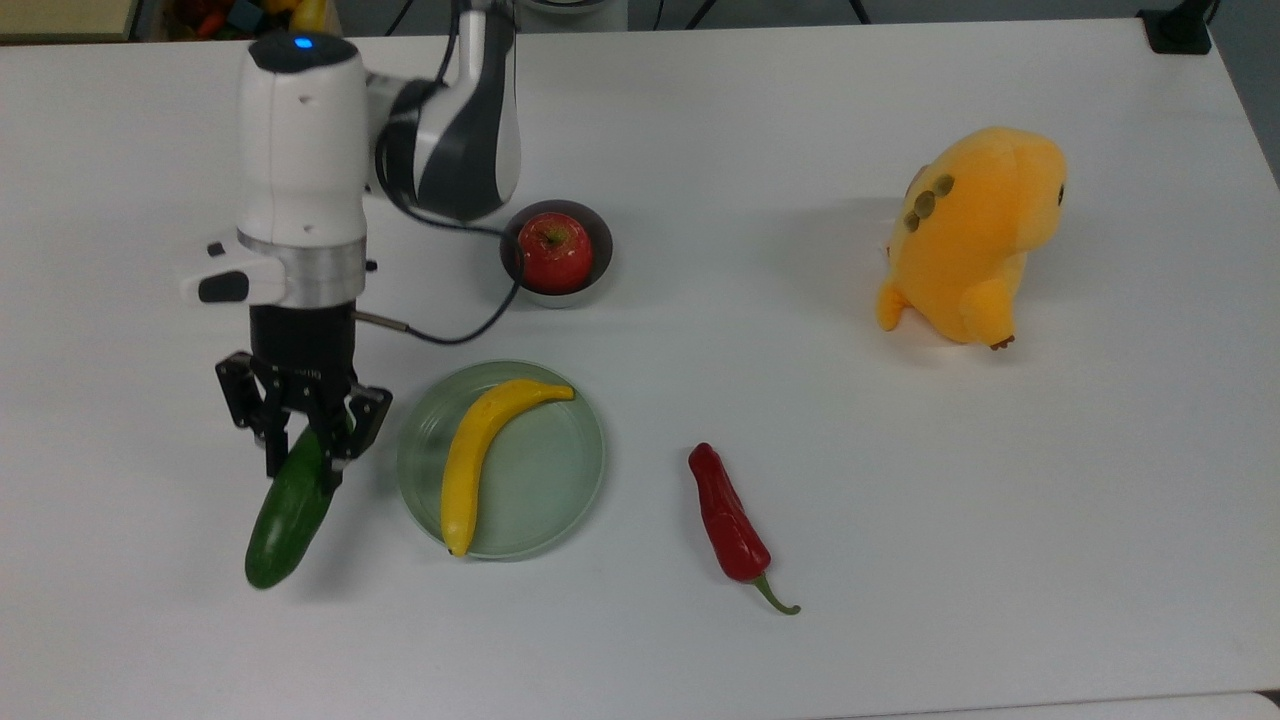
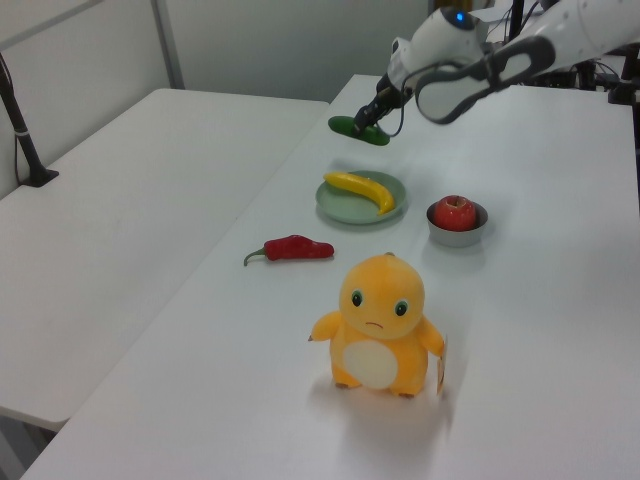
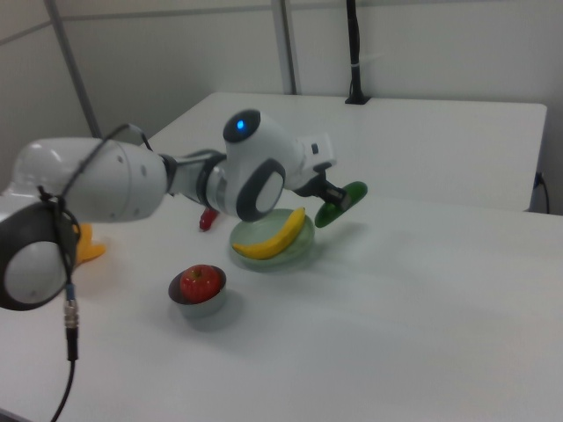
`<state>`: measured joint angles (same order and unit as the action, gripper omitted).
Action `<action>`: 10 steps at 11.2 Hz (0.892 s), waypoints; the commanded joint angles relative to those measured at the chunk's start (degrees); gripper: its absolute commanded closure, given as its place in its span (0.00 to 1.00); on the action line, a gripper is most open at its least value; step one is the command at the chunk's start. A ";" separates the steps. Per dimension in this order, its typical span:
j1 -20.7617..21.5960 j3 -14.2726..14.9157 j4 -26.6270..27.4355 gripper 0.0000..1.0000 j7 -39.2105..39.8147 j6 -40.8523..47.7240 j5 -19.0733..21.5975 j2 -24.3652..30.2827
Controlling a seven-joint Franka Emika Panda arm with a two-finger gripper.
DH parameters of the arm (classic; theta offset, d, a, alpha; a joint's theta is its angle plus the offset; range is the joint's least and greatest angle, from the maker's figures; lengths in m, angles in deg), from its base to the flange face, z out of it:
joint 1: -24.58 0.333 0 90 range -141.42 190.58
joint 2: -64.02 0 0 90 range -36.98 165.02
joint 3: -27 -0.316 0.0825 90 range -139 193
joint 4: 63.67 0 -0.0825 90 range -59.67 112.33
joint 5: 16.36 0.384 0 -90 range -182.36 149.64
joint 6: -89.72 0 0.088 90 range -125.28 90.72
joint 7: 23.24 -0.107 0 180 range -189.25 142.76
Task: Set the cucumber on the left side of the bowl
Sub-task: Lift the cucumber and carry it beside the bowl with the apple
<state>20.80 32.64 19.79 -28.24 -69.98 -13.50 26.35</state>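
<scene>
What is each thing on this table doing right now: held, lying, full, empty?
claw: shut on the cucumber
cucumber: gripped at one end, lifted clear of the table, tilted
bowl: standing on the table, holding an apple
apple: sitting in the bowl
plate: flat on the table, carrying a banana
banana: lying on the plate
chili pepper: lying loose on the table
plush toy: standing upright

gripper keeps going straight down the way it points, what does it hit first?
Likely bare table. The gripper points down, shut on the lifted cucumber, so the cucumber would touch first, beside the green plate; depth unclear.
</scene>
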 commanded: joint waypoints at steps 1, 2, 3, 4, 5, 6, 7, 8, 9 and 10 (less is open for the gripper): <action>1.66 -0.11 6.70 1.00 -0.54 15.59 -0.58 11.98; 2.54 -0.11 8.54 1.00 -0.54 19.73 -0.58 15.05; 3.24 -0.11 10.47 1.00 -0.54 23.95 -0.49 18.47; 4.38 -0.19 11.80 1.00 0.24 28.78 -0.23 21.55; 5.26 -0.28 12.94 1.00 0.94 33.52 0.04 24.11; 6.40 -0.28 13.91 1.00 1.99 38.44 0.30 26.48; 7.28 -0.37 14.35 1.00 3.74 43.63 1.61 28.42; 8.07 -0.46 14.44 1.00 6.55 48.73 4.32 30.09; 8.69 -0.46 14.88 1.00 10.49 53.30 6.78 31.41; 9.13 -0.46 16.02 1.00 13.92 56.31 8.55 32.65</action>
<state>28.75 31.94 31.16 -22.16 -19.74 -9.20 54.26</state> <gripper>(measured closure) 0.520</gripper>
